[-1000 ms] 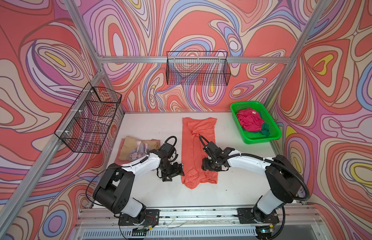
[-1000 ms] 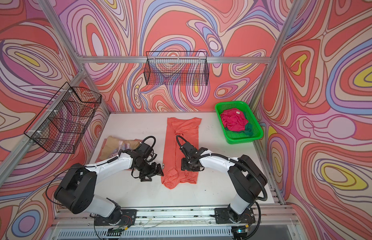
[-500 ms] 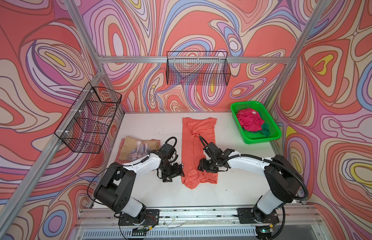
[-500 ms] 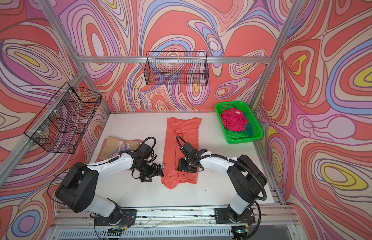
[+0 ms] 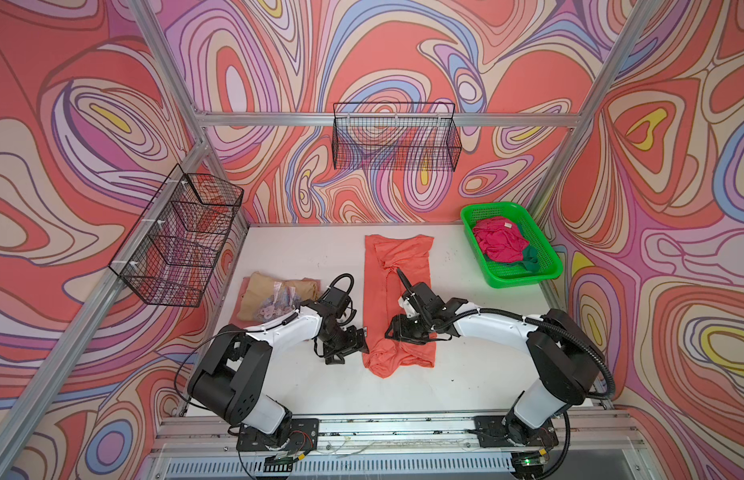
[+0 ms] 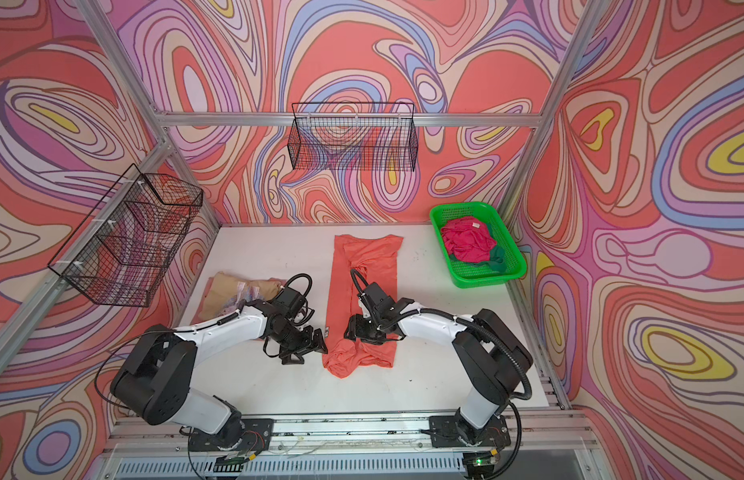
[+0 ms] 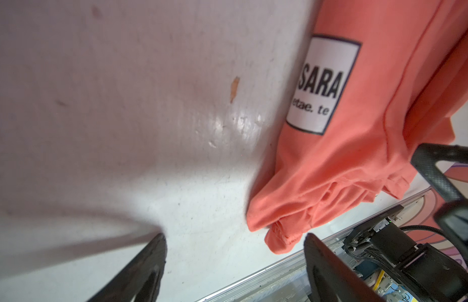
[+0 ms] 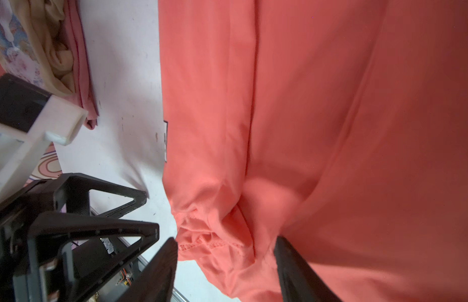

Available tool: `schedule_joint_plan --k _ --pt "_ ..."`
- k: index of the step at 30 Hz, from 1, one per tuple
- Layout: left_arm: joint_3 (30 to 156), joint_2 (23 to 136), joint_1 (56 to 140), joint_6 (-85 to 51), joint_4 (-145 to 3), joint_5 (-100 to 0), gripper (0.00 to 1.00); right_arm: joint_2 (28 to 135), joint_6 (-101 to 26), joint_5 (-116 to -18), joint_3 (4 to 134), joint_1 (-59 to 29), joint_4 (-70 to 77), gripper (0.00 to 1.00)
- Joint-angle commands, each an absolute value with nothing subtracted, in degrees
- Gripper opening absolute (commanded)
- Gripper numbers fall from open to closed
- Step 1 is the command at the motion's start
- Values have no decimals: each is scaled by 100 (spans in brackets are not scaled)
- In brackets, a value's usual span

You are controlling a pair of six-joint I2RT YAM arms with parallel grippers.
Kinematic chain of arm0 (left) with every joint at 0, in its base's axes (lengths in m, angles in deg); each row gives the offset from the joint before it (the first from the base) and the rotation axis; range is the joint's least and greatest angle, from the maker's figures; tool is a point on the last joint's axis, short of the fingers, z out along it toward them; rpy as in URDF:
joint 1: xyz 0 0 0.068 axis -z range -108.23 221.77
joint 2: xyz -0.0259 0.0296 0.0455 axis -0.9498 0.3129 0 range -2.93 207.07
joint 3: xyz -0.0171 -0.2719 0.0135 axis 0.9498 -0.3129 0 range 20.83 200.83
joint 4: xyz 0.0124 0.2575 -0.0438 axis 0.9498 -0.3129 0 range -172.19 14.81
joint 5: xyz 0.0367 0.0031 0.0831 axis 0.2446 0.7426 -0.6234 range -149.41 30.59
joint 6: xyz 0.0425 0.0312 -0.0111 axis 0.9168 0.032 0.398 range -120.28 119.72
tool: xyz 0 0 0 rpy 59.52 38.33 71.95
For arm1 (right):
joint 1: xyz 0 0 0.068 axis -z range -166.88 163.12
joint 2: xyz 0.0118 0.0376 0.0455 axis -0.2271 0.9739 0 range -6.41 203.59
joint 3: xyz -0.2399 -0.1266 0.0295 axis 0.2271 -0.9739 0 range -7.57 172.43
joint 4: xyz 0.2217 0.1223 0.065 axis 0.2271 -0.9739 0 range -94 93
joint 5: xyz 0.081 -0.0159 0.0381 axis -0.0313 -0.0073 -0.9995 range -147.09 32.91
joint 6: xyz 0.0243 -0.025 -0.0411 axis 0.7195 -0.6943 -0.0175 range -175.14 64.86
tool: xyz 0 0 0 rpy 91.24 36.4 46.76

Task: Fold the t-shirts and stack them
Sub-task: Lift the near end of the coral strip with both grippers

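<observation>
Two grippers sit toward the table's front edge. The left gripper, jaws wide and empty, is just beside the coral-orange t-shirt's bunched near end. The right gripper, jaws partly apart, hovers above the shirt, just behind that end. The shirt runs as a strip toward the back edge. At the left edge, a tan t-shirt lies on a salmon-pink t-shirt. In the back right corner, a green basket holds a magenta-pink t-shirt and a dark green t-shirt.

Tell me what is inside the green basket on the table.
The green basket holds a crumpled magenta-pink t-shirt with a white label. A dark green t-shirt pokes out from beneath it. Anything under them is covered.
</observation>
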State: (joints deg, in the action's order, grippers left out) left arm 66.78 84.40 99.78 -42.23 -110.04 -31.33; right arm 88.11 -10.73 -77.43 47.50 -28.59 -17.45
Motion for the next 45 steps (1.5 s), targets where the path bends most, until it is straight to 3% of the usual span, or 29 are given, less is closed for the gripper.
schedule_joint_plan --k 1,9,15,32,45 --pt "6618 8422 9941 -4137 -11062 -3172 85 8199 -1001 -7327 4813 -2884 -2138 64" --pt "6626 8451 9949 -4261 -11035 -2997 81 6896 -674 -6323 4189 -2777 -3510 63" --pt "6692 8545 10097 -4365 -11053 -2989 77 6290 -408 -6436 3421 -2776 -3694 61" --pt "7016 9333 10584 -4519 -10986 -3094 65 6944 -337 -6781 2719 -2775 -2496 50" --pt "7195 9771 10754 -4563 -10876 -3053 49 7211 -411 -6834 2627 -2770 -2300 32"
